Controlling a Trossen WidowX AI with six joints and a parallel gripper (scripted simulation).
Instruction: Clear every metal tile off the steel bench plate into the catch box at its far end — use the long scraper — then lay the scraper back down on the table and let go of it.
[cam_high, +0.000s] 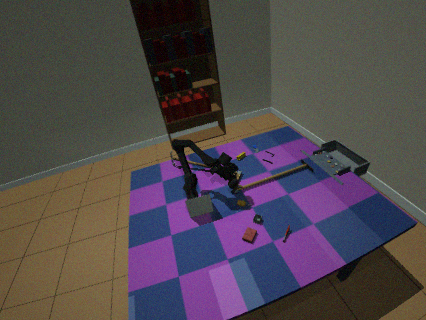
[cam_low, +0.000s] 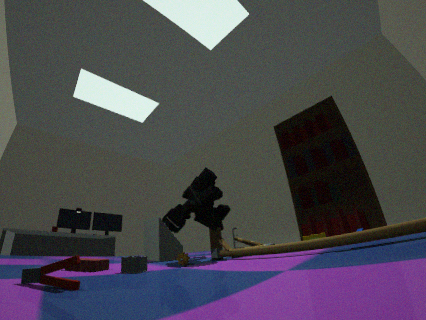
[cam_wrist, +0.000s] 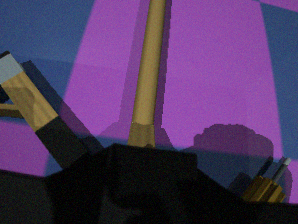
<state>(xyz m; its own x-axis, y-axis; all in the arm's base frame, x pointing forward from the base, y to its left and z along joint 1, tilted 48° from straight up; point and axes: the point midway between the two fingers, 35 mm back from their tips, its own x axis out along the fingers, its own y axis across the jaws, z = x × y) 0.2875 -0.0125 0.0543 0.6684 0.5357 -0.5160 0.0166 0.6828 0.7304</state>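
Observation:
My gripper (cam_high: 235, 187) (cam_low: 215, 229) is low over the middle of the table, shut on the upright grip of the long scraper. Its fingertips are hidden in the wrist view. The long scraper (cam_high: 275, 176) (cam_low: 325, 243) (cam_wrist: 149, 75) has a wooden shaft stretching away from me. Its dark head (cam_high: 308, 166) is at the near edge of the steel bench plate (cam_high: 323, 165). Several small metal tiles (cam_high: 330, 161) show around the plate and box; which are on the plate I cannot tell. The catch box (cam_high: 361, 169) has dark walls and stands at the plate's far end.
A hooked wooden stick (cam_high: 196, 163) lies behind the arm. A yellow block (cam_high: 241, 156) and two thin dark pieces lie left of the shaft. A yellow piece (cam_high: 241, 203) (cam_wrist: 263, 190), a dark block (cam_high: 258, 219) (cam_low: 134, 265), a red block (cam_high: 249, 235) and a red-handled tool (cam_high: 286, 233) lie nearer.

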